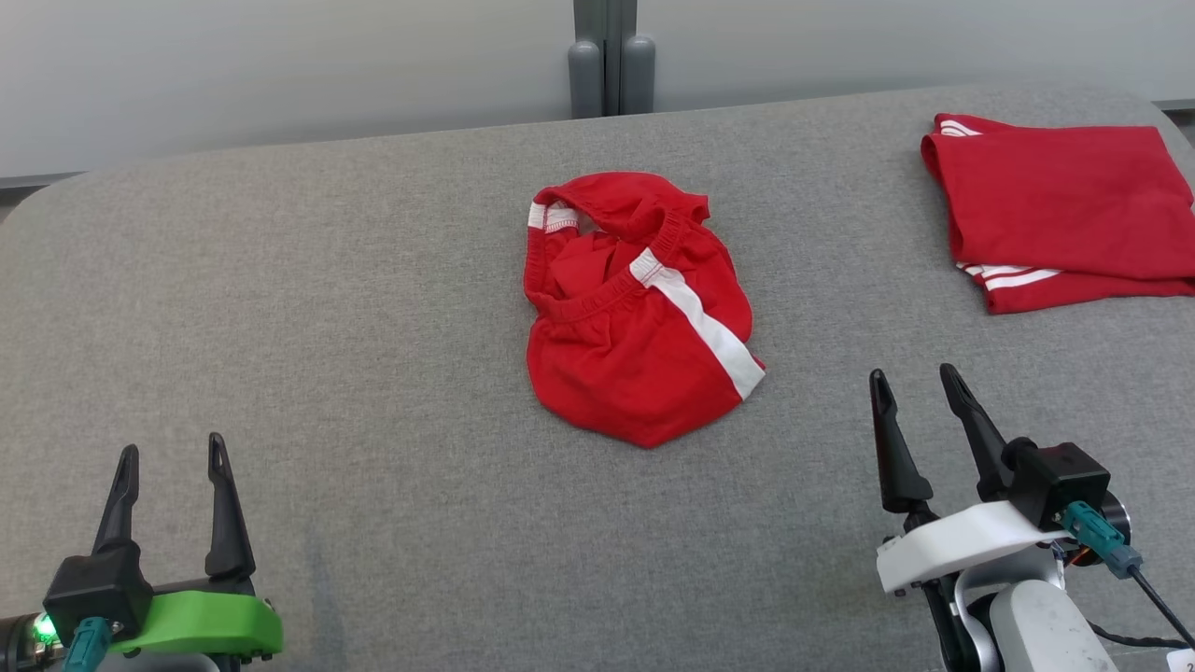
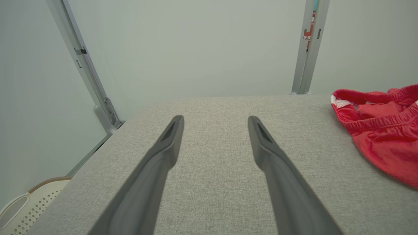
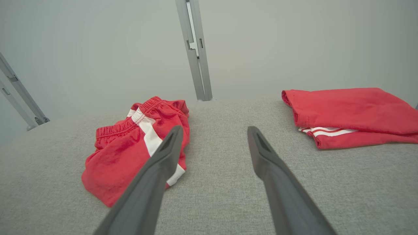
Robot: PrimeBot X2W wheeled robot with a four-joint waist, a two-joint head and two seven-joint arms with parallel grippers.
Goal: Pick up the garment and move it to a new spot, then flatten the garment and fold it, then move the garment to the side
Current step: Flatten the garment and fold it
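From my seat at the controls, I see the garment, a pair of red shorts with a white side stripe and an elastic waistband, lying crumpled in a heap near the middle of the grey padded table. Its waistband gapes upward toward the far edge, and the stripe runs diagonally down its right side. The left gripper sits at the near left of the table, well apart from the shorts, fingers pointing away from me and spread wide with nothing between them. In its own wrist view, bare grey fabric shows between the two fingers, and the shorts lie off to the right. The right gripper hangs at the near right, closer to the shorts but not touching them. Its jaws are also wide apart and empty, and its fingers tilt slightly to the left. At the far right corner lies a second red garment with white stripes (this one neatly folded). A grey post rises behind the table's far edge, against a pale wall. A pale perforated basket shows below the table's left side in the left wrist view.
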